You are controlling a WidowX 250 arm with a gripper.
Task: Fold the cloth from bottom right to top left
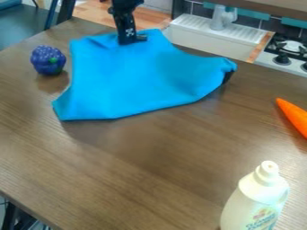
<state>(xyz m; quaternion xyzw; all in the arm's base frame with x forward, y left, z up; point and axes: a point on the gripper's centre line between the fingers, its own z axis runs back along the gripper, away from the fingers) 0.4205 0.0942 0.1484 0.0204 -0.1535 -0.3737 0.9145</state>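
A blue cloth (135, 78) is partly lifted off the upper left part of the wooden table, with an uneven outline. Its right corner is bunched up and a dark patch shows beneath that edge; its lower left corner comes to a point. The black gripper (132, 41) hangs down from the top edge of the view, at the cloth's upper edge, its tip well above the table. Small creases run in the cloth just left of it. Whether it holds any fabric cannot be made out.
Left of the cloth sits a purple toy fruit (48, 60). An orange carrot (294, 117) lies at the right edge, and a white bottle (256, 197) stands at the lower right. Behind the table are a toy sink (207, 33) and stove (287, 56).
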